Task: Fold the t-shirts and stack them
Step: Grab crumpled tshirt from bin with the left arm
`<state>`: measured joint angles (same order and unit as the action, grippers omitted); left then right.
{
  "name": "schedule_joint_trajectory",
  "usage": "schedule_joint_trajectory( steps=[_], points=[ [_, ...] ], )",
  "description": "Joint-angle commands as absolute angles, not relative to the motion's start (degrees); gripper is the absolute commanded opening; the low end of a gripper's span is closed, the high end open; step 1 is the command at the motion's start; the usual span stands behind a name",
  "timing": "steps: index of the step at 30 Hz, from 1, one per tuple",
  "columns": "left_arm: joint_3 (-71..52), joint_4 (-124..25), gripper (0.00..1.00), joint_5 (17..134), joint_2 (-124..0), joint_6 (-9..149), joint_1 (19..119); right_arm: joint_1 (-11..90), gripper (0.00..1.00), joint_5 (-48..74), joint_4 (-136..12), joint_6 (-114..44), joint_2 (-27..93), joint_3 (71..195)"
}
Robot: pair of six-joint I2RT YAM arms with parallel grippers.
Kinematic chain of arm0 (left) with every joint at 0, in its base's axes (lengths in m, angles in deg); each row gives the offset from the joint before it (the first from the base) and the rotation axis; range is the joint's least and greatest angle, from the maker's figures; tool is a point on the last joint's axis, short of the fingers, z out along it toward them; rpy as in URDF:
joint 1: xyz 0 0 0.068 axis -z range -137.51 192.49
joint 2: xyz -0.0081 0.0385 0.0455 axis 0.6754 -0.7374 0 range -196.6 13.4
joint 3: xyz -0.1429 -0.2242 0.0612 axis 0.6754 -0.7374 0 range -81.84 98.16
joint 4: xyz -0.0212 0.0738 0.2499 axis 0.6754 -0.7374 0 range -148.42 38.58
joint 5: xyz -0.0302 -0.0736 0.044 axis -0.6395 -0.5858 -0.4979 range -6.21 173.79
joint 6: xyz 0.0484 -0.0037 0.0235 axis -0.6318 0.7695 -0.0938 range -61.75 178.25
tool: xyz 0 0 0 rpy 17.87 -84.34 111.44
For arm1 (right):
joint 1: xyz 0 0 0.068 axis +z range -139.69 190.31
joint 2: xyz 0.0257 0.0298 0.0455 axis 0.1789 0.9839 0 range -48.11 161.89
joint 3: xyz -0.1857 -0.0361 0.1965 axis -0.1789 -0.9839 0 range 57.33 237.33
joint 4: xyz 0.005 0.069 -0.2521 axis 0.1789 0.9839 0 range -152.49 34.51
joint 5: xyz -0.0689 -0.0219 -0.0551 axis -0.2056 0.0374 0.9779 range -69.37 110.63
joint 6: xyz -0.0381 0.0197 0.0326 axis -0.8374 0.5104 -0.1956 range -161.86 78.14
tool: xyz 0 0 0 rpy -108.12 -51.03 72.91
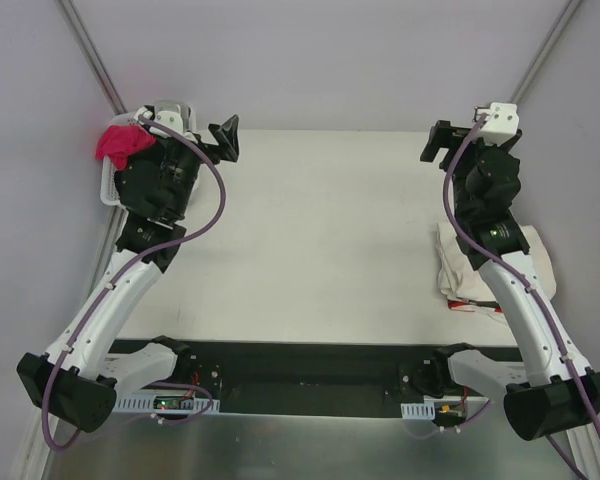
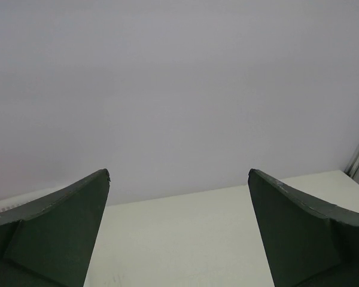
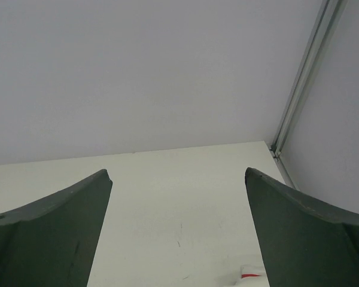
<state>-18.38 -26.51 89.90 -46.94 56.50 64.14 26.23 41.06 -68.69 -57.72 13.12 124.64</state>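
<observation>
Right arm over cream tees, basket far left

Soft, even light falls from above, quite bright on the table, and shadows are faint. In both wrist views the near fingers look dark and slightly blurred.

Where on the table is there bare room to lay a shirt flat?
The middle of the table is bare, from far edge to arm bases, between both arms. Crowded: the far-left corner, where the basket holds a pink t-shirt, and the right edge, where folded cream t-shirts lie under the right arm.
</observation>
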Motion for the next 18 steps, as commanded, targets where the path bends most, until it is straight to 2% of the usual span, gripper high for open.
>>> schedule_joint_trajectory(
  steps=[1, 4, 12, 18],
  points=[
    [-19.09, -24.78, 1.0, 92.04, -47.85, 55.01, 64.02, 26.57, 0.96, 37.45, -76.89, -60.32, 12.36, 119.32],
    [-19.09, -25.4, 0.99, 92.67, -49.79, 54.74, 64.02, 26.57, 0.96, 32.35, -80.77, -60.58, 10.6, 116.84],
    [-16.89, -24.88, 0.99, 88.9, -52.78, 53.77, 64.02, 26.66, 0.96, 28.2, -87.97, -60.06, 9.02, 117.54],
    [-15.4, -19.26, 0.99, 89.15, -54.7, 47.81, 64.02, 26.66, 0.96, 25.29, -92.46, -59.71, 8.49, 118.24]
  ],
)
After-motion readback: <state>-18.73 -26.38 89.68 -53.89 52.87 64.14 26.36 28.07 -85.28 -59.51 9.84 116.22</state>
